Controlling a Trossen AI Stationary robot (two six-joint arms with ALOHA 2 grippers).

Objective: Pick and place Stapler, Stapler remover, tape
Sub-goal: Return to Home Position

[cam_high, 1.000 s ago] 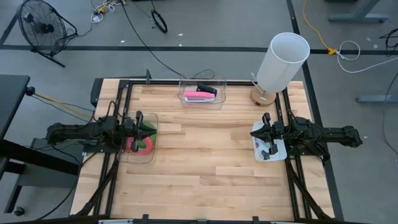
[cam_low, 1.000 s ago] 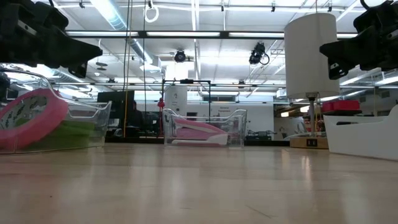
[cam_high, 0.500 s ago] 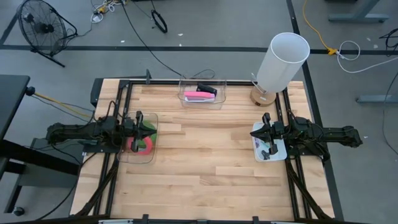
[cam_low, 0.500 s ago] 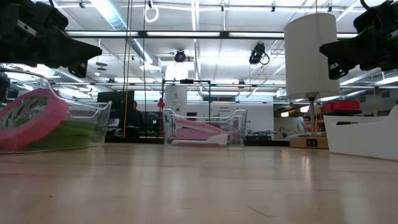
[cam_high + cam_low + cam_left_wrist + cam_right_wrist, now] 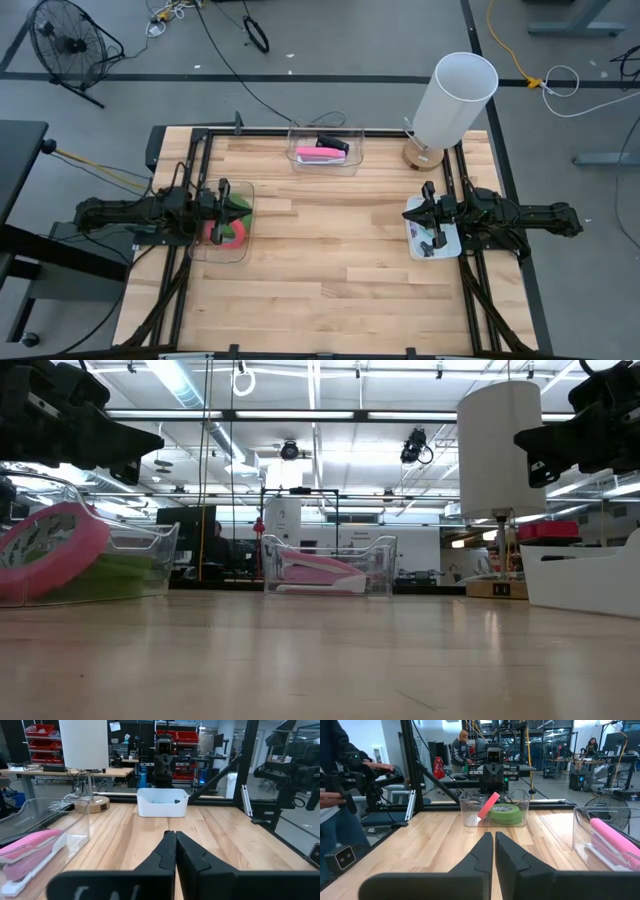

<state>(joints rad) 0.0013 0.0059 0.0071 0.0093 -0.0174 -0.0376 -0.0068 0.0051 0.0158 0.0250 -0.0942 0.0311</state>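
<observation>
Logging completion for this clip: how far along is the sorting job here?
Nearly finished. Done: the pink stapler lies in the far clear bin. The pink tape and green tape sit in the left clear bin. The white bin holds something small I cannot identify. In hand: nothing; the left gripper and right gripper have jaws shut, empty. Left: probably only parking the arms, since nothing lies loose on the table.

I find no writing, label, brand or number that I can read on anything in my views here.
</observation>
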